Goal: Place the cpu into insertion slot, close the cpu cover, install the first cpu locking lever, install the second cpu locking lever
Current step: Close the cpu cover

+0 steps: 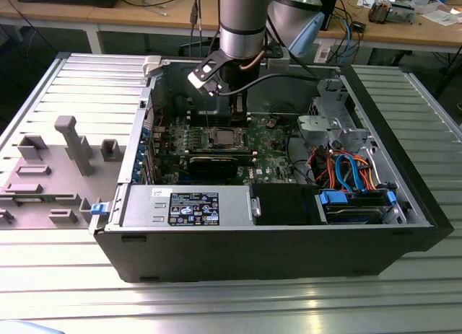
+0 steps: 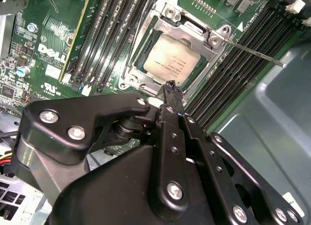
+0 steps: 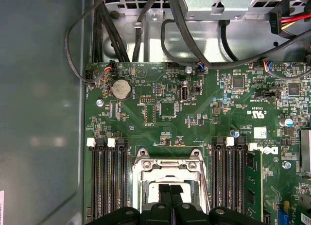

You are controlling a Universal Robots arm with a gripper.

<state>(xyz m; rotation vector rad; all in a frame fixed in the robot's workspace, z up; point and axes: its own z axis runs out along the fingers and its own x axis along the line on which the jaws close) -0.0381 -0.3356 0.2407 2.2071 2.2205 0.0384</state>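
Cpu [image 2: 167, 60] sat in slot [image 2: 125, 83], cover [image 2: 190, 31] down over it. Gripper [image 2: 170, 85] jaws together, empty, tip at cover's edge. Lever [image 2: 252, 52] stood free; judged first-lever step in hand, needing it pressed down and hooked.

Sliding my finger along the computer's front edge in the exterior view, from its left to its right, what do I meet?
blue clip → silver box with a black label → black block → blue drive tray
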